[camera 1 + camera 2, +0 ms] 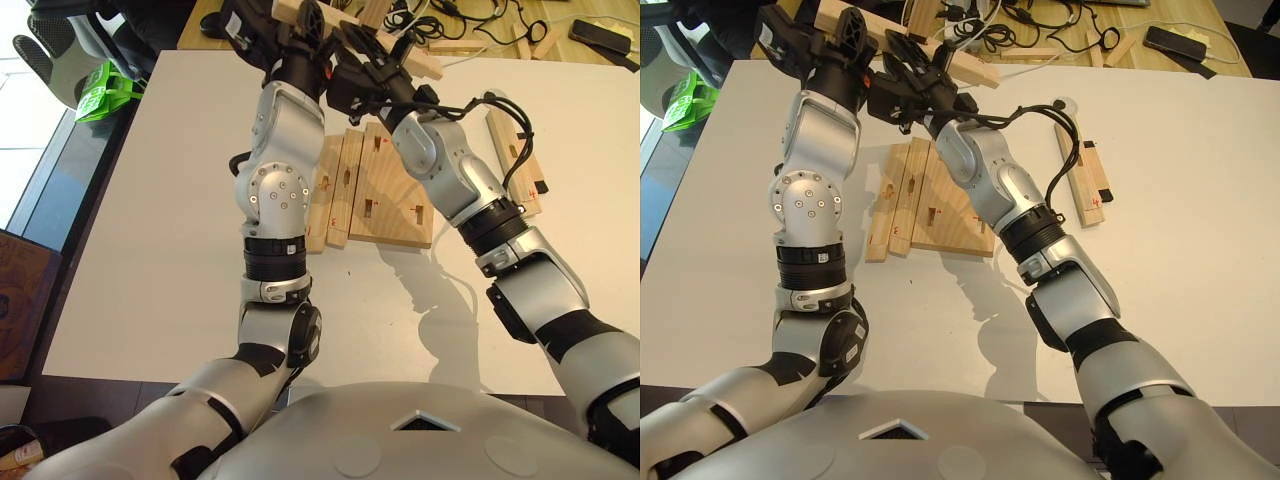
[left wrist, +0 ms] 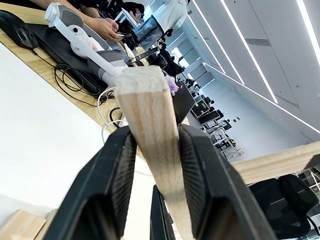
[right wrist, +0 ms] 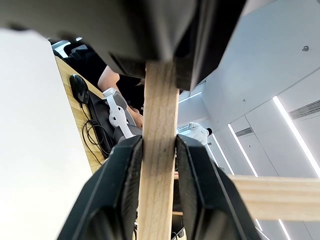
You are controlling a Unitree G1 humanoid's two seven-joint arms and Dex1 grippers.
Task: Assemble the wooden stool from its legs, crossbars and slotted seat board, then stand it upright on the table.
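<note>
- Left gripper (image 2: 152,135): clenched on the end of a pale square-section wooden bar (image 2: 145,95), which is raised over the far side of the white table (image 1: 1200,250).
- Right gripper (image 3: 159,142): clamped on the same pale wooden bar (image 3: 160,100), held aloft just beside the left one.
- Whether the held bar is mated with another cannot be told.
- The flat slotted light-wood seat board (image 1: 940,215) lies on the table beneath the arms with nothing fitted into it.
- Two narrow wooden slats (image 1: 883,205) lie just beside the board. A further wooden piece with dark ends (image 1: 1087,185) lies well apart on the robot's right.
- Assessment: early stage. At most one joint is in hand. Fitting the other parts, seating the board and standing the stool upright are all outstanding.
- The wrist views establish that the finger pads press both faces of the bar, which the head views do not resolve. The head views supply the layout of the loose parts on the table.
</note>
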